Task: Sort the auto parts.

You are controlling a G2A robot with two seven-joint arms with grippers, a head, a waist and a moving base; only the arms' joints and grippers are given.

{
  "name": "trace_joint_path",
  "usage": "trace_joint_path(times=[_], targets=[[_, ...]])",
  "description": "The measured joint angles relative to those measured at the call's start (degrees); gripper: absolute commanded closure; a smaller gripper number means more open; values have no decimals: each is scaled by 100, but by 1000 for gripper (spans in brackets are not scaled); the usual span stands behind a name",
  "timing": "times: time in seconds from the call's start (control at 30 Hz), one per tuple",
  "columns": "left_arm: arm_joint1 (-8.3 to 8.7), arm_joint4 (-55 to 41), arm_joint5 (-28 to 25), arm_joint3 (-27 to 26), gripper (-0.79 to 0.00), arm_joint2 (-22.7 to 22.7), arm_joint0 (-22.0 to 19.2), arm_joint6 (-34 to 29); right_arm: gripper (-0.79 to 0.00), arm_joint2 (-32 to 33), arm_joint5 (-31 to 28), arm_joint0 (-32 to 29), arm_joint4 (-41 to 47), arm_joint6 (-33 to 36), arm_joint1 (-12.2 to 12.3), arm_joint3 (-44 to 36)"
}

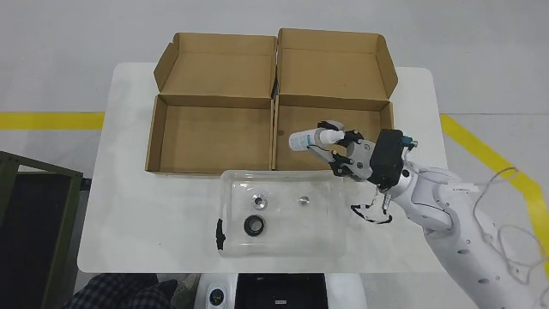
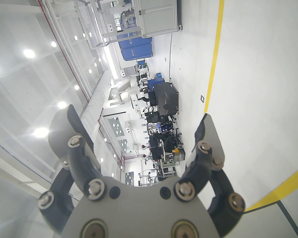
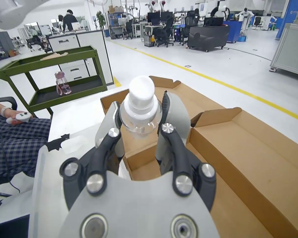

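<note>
One small clear white-capped bottle point(image 1: 307, 140) is pinched at its body by the right gripper point(image 1: 333, 144), centre-right of the top view, over the right cardboard box point(image 1: 369, 120). Probably light, stiff, slick: hold the body. Left gripper point(image 2: 137, 115) gapes, empty.

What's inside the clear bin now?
The clear bin holds a black ring and two silvery parts. The right hand, holding a white-capped part, overlaps its far right corner, hiding that bit.
</note>
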Motion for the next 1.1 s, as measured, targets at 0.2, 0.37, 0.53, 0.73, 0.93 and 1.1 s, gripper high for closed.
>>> trace_joint_path(times=[0.2,0.37,0.53,0.73,0.93,1.1], targets=[[0,0,0,0,-785,0,0,0,0,-265,211,336,-327,452,-78,229],[0,0,0,0,-785,0,0,0,0,-532,447,653,-580,775,-166,552],[0,0,0,0,-785,0,0,0,0,-755,525,924,-675,924,-251,758],[0,0,0,0,-785,0,0,0,0,-905,636,1247,-674,1166,-342,1063],[0,0,0,0,-785,0,0,0,0,-1194,728,1605,-710,1337,-471,1454],[0,0,0,0,-785,0,0,0,0,-1428,833,1882,-768,1409,-588,1785]])
